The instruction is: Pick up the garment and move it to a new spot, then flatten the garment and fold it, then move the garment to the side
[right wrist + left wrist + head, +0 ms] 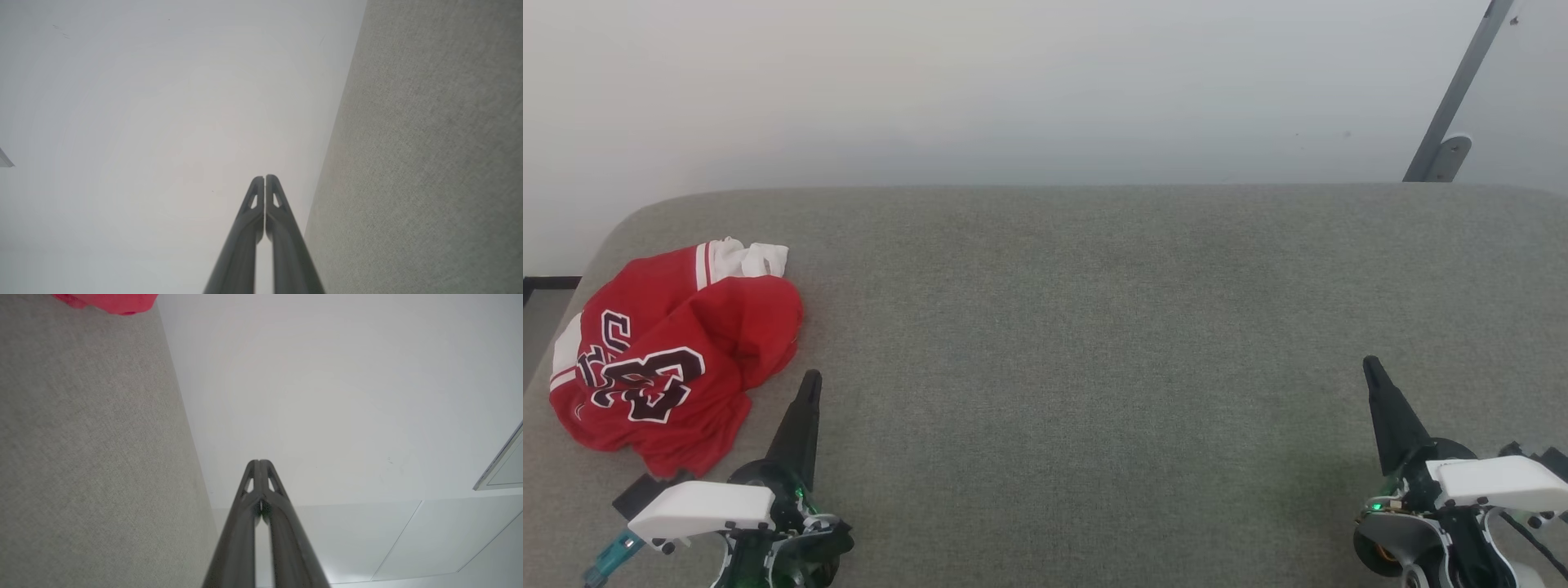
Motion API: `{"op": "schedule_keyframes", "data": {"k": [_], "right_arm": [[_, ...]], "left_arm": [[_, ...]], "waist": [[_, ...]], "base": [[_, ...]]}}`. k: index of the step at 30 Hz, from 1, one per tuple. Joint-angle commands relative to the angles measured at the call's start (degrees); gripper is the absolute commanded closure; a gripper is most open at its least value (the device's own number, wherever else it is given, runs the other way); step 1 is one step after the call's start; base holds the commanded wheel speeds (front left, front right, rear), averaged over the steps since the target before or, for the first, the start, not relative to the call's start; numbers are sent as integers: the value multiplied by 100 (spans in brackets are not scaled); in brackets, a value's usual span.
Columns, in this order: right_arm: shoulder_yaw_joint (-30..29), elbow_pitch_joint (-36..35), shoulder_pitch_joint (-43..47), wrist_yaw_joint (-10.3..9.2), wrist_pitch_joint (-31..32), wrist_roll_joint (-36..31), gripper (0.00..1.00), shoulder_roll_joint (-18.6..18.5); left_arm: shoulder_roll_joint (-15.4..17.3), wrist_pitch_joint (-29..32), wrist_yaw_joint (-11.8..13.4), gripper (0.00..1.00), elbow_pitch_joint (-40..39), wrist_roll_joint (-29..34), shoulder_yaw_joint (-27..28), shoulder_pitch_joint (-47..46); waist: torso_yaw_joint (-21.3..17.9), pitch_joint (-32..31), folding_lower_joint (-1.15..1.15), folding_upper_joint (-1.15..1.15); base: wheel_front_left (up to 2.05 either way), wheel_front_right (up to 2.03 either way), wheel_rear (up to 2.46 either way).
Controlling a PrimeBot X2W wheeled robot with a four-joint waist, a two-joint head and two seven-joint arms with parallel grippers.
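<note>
The garment [670,351], a red jersey with white sleeves, striped trim and black white-outlined lettering, lies crumpled at the left end of the grey padded table [1094,327]. A corner of the garment [110,301] also peeks in at the top of the left wrist view. My left gripper [810,380] hovers just right of the heap, its fingertips [259,463] pressed together and holding nothing. Far off at the lower right, my right gripper [1370,363] is likewise shut and empty, its fingertips [265,179] meeting in the right wrist view.
A pale wall [1013,82] rises behind the table's far edge. A grey metal bar with a bracket [1450,122] leans at the upper right. The table's rounded left corner lies close beside the jersey. Broad grey fabric stretches between the two grippers.
</note>
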Motion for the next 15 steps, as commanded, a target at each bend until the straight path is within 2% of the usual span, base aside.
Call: {"op": "schedule_keyframes", "data": {"k": [1,15], "right_arm": [[1,-16,-25,0,9,27,100,18],[1,-16,-25,0,9,27,100,18]], "left_arm": [[-12,12,-31,100,-8,-21,13,-68],[-12,12,-31,100,-8,-21,13,-68]], "waist": [[0,0,0,0],[0,0,0,0]], "base": [[0,0,0],[0,0,0]]}}
